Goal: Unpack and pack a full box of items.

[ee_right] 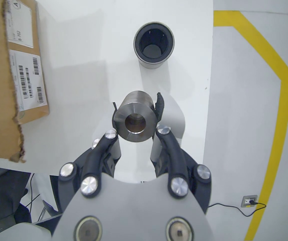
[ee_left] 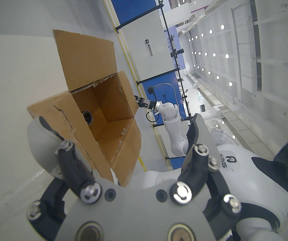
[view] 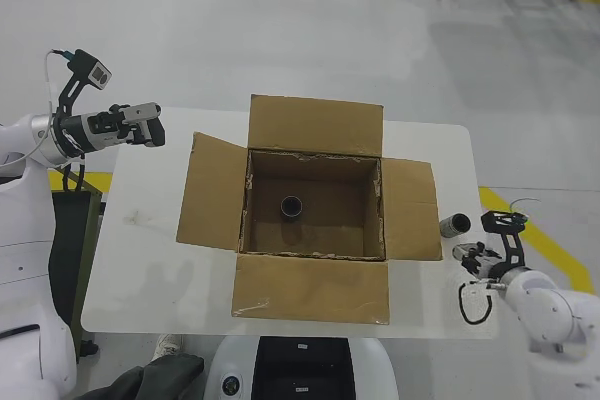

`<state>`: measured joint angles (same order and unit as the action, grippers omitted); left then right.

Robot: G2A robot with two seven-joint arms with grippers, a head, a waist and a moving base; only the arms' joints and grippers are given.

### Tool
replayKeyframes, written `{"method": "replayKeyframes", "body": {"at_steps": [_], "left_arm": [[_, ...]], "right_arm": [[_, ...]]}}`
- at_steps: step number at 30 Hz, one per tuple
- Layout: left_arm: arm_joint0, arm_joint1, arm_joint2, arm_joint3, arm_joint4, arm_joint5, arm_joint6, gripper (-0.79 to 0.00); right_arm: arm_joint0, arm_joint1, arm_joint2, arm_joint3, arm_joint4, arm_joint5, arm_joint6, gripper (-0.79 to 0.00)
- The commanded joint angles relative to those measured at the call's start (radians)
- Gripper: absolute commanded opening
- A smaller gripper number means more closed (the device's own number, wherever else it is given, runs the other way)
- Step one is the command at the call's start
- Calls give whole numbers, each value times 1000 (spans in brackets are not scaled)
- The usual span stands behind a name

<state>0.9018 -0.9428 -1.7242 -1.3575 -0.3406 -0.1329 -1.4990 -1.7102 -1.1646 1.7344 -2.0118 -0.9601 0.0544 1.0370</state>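
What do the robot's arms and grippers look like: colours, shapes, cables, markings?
The left arm and right arm have glossy white rounded shells. The left gripper and right gripper each have a grey plate with silver screws, black curved links and two fingers. A white cable arcs over the left wrist; a black cable loops at the right.

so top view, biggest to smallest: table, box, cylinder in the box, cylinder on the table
1. table
2. box
3. cylinder in the box, cylinder on the table: look alike, not ranked
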Motion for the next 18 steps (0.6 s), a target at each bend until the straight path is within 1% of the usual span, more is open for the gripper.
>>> {"method": "replayKeyframes", "body": {"at_steps": [1, 8, 18], "left_arm": [[0, 0, 0, 0, 0, 0, 0, 0], [0, 0, 0, 0, 0, 0, 0, 0], [0, 0, 0, 0, 0, 0, 0, 0]], "right_arm": [[14, 0, -12, 27, -2, 11, -3, -785], [50, -1, -53, 93, -10, 29, -18, -785], [129, 0, -97, 157, -28, 66, 4, -785]]}}
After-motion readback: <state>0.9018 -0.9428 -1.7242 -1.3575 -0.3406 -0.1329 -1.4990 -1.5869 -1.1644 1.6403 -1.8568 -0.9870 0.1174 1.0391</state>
